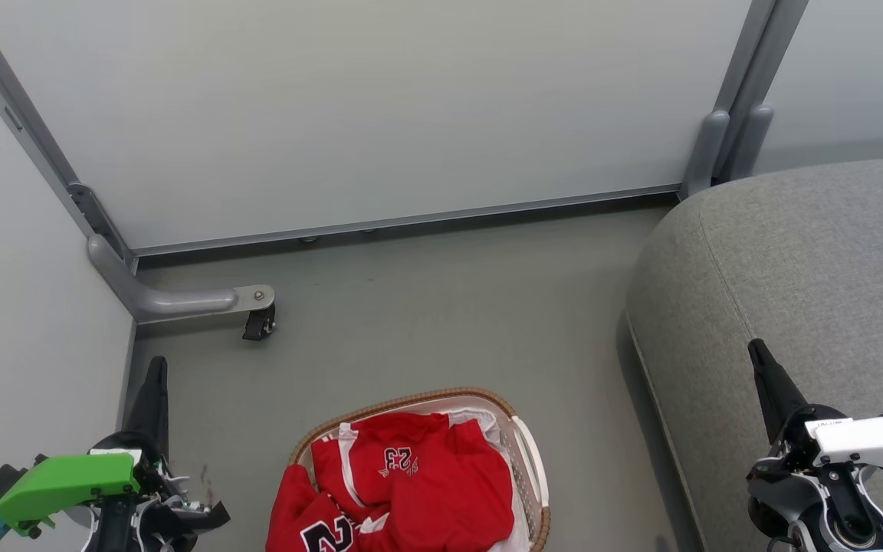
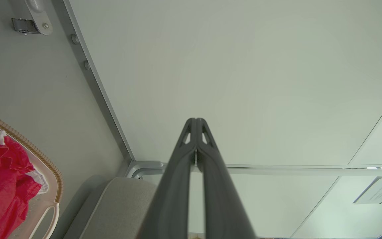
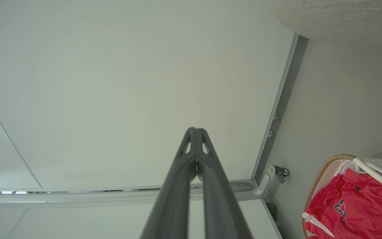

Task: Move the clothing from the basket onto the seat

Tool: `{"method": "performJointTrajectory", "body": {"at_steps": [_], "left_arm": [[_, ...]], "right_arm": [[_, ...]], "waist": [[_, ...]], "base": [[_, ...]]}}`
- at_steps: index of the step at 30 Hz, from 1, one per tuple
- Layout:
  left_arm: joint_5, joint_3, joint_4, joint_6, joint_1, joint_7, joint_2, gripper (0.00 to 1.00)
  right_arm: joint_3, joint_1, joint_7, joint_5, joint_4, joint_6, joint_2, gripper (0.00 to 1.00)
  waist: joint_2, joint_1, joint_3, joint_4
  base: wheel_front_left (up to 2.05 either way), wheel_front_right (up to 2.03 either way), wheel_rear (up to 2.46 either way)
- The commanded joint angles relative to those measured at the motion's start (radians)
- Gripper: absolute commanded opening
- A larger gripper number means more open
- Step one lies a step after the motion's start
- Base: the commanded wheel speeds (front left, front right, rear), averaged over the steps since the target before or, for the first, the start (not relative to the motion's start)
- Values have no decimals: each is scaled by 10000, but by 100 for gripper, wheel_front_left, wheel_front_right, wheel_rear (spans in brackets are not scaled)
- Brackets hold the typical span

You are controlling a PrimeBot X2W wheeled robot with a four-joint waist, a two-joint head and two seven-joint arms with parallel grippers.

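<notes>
Clothing [image 1: 403, 491]: red jerseys with white trim and black-and-white numbers, heaped in the basket. None lies on the seat yet.
Basket [image 1: 411, 397]: white with a brown woven rim. It stands on the grey floor [image 1: 441, 307] between the two arms, where either could reach it.
Seat [image 1: 809, 261]: grey sofa on the robot's right, near the basket, so the carry looks short.
Left gripper [image 1: 156, 366]: fingers pressed together, holding nothing, apart from the basket.
Right gripper [image 1: 757, 353]: jaws likewise closed and empty, seen against the sofa's front.
Stage: seemingly the very start; the jaws must part before any first grasp.
</notes>
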Motion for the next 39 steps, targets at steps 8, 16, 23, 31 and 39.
{"method": "performJointTrajectory", "body": {"at_steps": [8, 16, 23, 31, 39], "left_arm": [[17, 20, -7, -29, -145, 3, 88, 0], [17, 18, -7, -29, -145, 3, 88, 0], [17, 20, -7, -29, -145, 3, 88, 0], [17, 18, -7, -29, -145, 3, 89, 0], [17, 18, -7, -29, -145, 3, 89, 0]], "right_arm": [[-2, 153, -19, -2, -20, -1, -50, 0], [-2, 153, -19, -2, -20, -1, -50, 0], [-2, 153, -19, -2, -20, -1, -50, 0], [-2, 153, -19, -2, -20, -1, -50, 0], [-2, 153, -19, -2, -20, -1, -50, 0]], "waist": [[0, 0, 0, 0], [0, 0, 0, 0], [0, 0, 0, 0], [0, 0, 0, 0], [0, 0, 0, 0]], "base": [[0, 0, 0], [0, 0, 0], [0, 0, 0], [0, 0, 0], [0, 0, 0]]}}
